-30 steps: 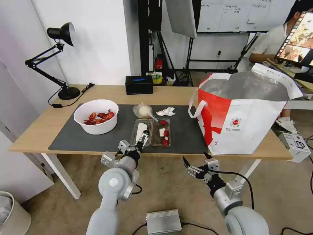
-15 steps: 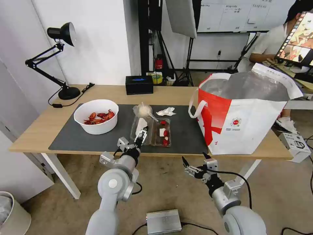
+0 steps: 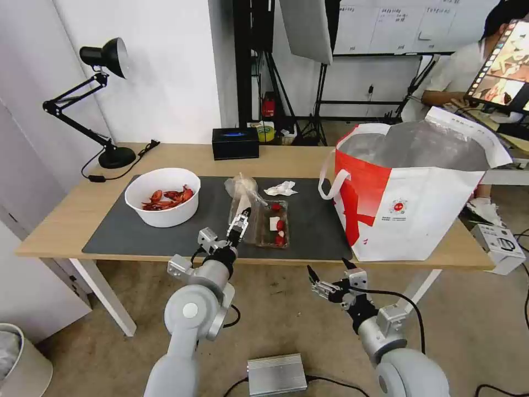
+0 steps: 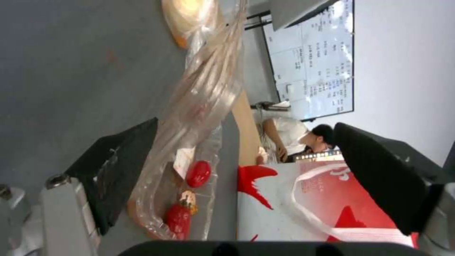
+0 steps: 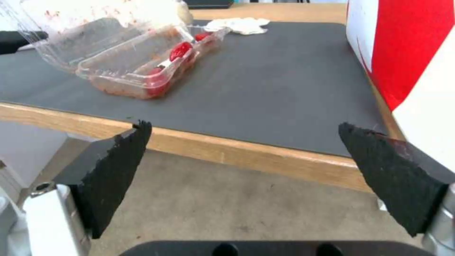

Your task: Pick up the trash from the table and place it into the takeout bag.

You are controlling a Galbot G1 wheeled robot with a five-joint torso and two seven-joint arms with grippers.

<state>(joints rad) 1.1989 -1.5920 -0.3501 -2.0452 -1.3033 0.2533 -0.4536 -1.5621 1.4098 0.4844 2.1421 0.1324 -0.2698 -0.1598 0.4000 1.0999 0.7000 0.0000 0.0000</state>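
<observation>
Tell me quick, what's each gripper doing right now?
Left gripper: open, the clamshell tray's tilted-up lid between its fingers.
Right gripper: open, empty, in front of the table edge.

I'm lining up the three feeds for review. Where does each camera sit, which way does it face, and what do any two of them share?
Head view: from the robot's head, looking forward and down at the table; both arms show, left gripper at the clamshell tray, right gripper low before the table edge.
Left wrist view: along the open fingers at the tray, takeout bag beyond.
Right wrist view: between open fingers across the mat.
Shared: all three show tray and bag.
</observation>
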